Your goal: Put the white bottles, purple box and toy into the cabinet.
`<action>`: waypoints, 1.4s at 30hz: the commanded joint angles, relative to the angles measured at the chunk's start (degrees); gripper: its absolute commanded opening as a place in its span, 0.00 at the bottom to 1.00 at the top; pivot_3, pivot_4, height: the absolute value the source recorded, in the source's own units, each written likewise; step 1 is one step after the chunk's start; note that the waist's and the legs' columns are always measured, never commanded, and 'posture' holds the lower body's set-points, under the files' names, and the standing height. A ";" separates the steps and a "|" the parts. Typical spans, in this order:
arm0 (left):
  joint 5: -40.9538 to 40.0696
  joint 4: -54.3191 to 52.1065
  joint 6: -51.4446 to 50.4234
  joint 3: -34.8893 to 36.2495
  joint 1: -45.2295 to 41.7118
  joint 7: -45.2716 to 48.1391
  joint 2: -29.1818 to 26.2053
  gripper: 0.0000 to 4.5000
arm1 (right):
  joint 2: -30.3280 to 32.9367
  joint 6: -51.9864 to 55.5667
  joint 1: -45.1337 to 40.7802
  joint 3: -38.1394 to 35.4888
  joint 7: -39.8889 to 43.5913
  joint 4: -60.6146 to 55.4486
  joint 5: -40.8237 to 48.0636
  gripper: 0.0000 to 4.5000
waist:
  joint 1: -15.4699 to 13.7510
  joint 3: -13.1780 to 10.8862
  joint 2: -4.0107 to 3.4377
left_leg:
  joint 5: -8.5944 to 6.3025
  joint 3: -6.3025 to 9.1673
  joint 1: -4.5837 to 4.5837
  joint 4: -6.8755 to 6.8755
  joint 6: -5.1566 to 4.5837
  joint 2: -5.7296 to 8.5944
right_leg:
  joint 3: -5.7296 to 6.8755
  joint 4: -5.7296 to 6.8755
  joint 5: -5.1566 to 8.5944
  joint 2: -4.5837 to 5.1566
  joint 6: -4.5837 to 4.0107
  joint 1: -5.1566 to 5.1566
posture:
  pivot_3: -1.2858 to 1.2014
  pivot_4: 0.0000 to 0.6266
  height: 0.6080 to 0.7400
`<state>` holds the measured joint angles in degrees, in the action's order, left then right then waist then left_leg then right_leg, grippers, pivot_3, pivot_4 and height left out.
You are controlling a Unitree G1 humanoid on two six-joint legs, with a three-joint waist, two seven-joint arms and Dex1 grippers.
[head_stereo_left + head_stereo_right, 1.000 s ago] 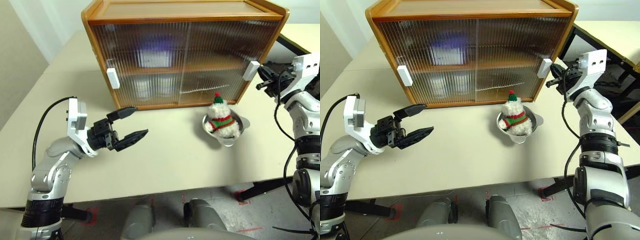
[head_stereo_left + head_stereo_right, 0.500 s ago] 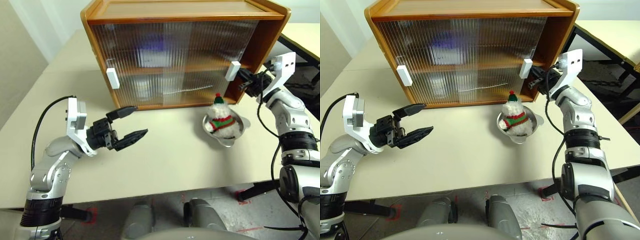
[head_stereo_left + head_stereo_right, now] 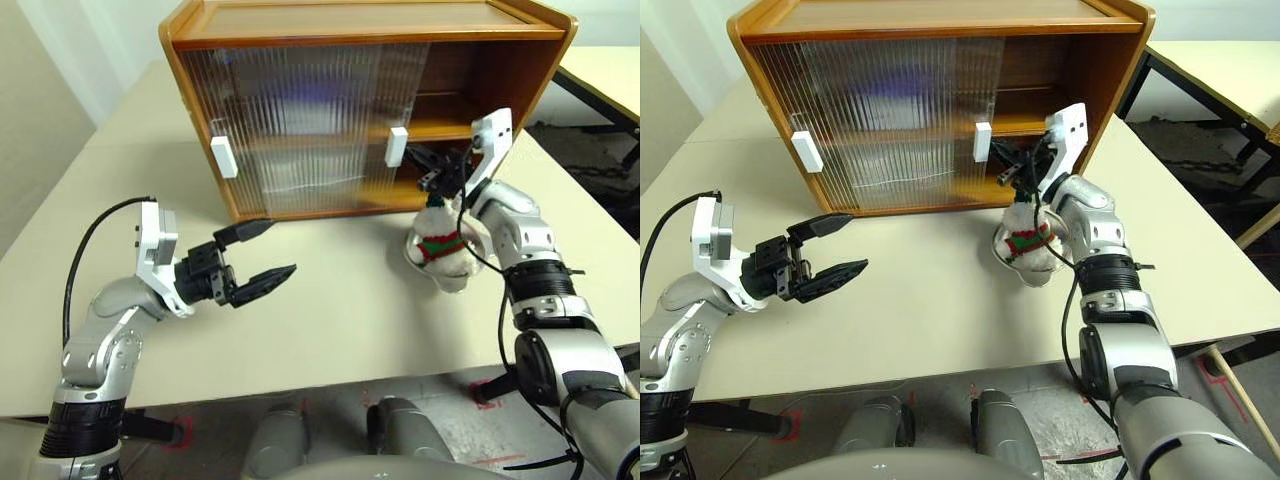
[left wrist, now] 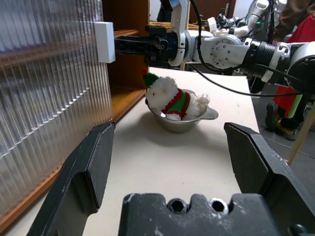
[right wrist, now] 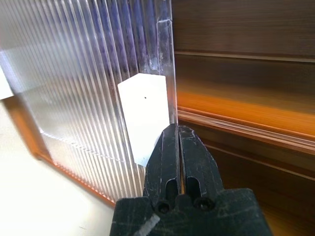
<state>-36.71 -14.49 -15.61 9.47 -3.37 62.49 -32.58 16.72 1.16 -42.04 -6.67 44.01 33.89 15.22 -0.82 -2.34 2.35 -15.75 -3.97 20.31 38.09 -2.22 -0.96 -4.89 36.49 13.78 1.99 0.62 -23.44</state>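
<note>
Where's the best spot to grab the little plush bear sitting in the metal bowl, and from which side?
Grip the toy around its scarfed middle, coming from above. It sits in the bowl, whose rim blocks a low sideways approach, and the soft body should compress between the fingers. The open left gripper looks free for this; the shut right gripper is at the cabinet door handle.

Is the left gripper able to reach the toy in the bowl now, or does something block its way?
Probably yes: the left gripper is open, and bare table lies between it and the toy.
</note>
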 commanded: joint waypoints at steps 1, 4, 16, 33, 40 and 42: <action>0.70 0.59 0.39 -0.87 0.83 -0.31 0.05 1.00 | -0.93 0.63 -0.17 1.12 1.75 -1.73 0.95 0.02 | -0.14 0.00 0.00 | 0.00 0.00 0.01 0.00 0.00 0.00 | 0.01 0.00 0.00 0.01 0.00 -0.01 | 0.59 0.00 1.00; 1.04 1.03 0.76 -1.01 0.90 -0.33 0.11 1.00 | -1.16 1.28 0.59 1.67 1.81 -2.87 0.68 0.02 | -0.18 0.00 0.00 | -0.02 0.00 0.04 0.00 0.03 0.01 | 0.03 -0.02 0.00 0.04 0.00 -0.01 | 0.59 0.00 1.00; 1.16 2.06 1.79 -1.05 0.92 -0.31 0.08 1.00 | 15.90 11.78 10.63 -2.43 9.10 -13.47 4.56 0.56 | -1.56 -0.01 -0.01 | -0.04 0.06 0.15 -0.01 0.06 0.07 | 0.15 -0.14 0.07 0.17 0.03 -0.02 | 0.58 0.00 1.00; 0.60 4.58 2.17 -2.29 -1.68 1.50 0.41 1.00 | 31.62 45.54 23.50 0.81 14.59 -35.36 15.31 0.99 | -0.28 -0.02 0.12 | -0.05 0.01 0.04 0.14 0.04 -0.08 | 0.06 -0.22 0.40 -0.08 0.33 0.15 | 0.57 0.00 1.00; 1.06 4.11 2.33 -2.78 -1.70 1.52 0.57 1.00 | 24.99 44.28 20.00 4.93 7.62 -31.48 10.65 0.99 | -0.34 -0.01 0.13 | -0.04 0.02 0.21 0.13 0.03 0.03 | 0.02 -0.29 0.40 0.00 0.39 0.03 | 0.57 0.00 1.00; 1.00 4.10 2.37 -2.71 -1.72 1.60 0.51 1.00 | 24.18 44.65 19.38 5.50 7.50 -30.79 10.31 0.99 | -0.40 -0.01 0.13 | -0.04 0.05 0.24 0.10 0.03 0.02 | 0.04 -0.33 0.37 0.00 0.35 0.02 | 0.57 0.00 1.00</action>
<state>-36.09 -10.32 -13.65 7.62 -4.81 63.73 -32.20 41.36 45.94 -22.30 -2.64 52.08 2.11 26.47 -1.22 -2.35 2.48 -15.79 -3.91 20.54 38.19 -2.20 -0.94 -4.85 36.14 14.12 1.99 0.92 -23.41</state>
